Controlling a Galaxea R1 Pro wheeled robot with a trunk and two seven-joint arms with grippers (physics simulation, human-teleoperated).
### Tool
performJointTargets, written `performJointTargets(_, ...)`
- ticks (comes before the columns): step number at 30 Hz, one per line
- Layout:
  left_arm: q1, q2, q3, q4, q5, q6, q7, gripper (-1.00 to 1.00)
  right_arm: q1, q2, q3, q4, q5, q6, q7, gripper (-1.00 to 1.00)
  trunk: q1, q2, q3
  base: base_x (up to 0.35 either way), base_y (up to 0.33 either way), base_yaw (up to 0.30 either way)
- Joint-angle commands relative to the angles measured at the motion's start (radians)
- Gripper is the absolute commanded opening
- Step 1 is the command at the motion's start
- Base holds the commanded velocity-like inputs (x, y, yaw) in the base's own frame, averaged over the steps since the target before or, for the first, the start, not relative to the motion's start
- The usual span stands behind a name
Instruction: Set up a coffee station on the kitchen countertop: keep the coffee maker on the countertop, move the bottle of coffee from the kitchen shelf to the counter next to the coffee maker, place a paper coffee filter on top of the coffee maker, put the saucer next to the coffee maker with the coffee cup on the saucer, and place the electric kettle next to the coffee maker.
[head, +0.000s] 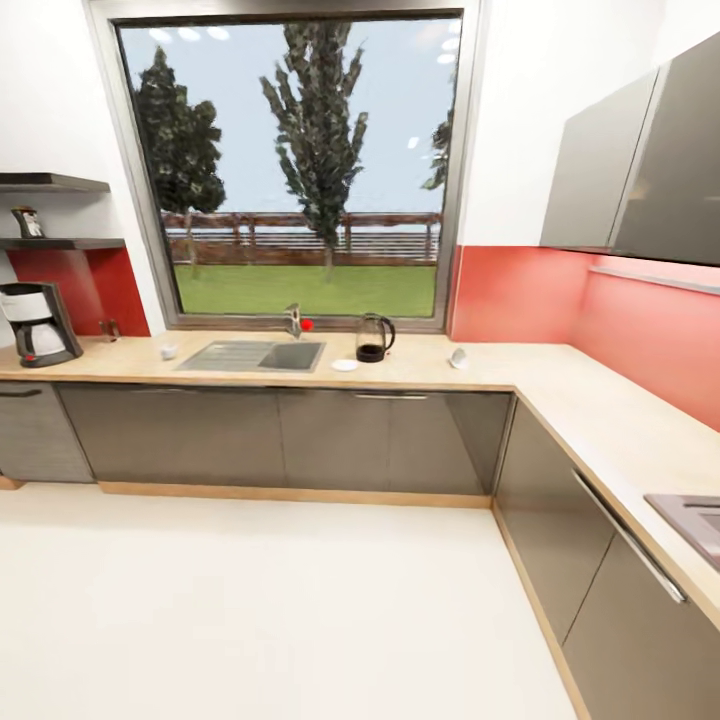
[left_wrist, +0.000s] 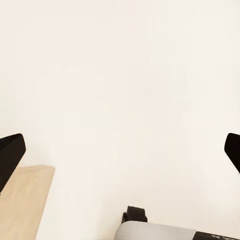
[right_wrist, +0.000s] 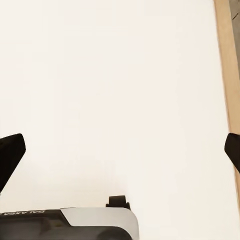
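Electric kettle (head: 374, 338) upright beside sink (head: 254, 355), handle rightward, both grippers spread wide, empty

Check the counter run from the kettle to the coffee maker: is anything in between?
Yes. Between the electric kettle and the coffee maker lie the sink with its faucet and a small white object.

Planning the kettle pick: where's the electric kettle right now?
Head view: the electric kettle stands on the countertop under the window, just right of the sink, with the saucer at its front left.
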Motion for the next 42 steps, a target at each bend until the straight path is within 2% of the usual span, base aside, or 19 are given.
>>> performJointTargets(1, 0.000, 0.000, 0.000, 0.001, 0.008, -0.003, -0.001, 1.00, 0.000, 0.000, 0.001, 0.001, -0.008, -0.004, 0.000, 1.00, 0.001, 0.000, 0.000, 0.336, 0.000, -0.001)
performJointTargets(42, 0.000, 0.000, 0.000, 0.001, 0.008, -0.003, -0.001, 1.00, 0.000, -0.002, -0.003, -0.001, -0.008, -0.004, 0.000, 1.00, 0.001, 0.000, 0.000, 0.336, 0.000, 0.000)
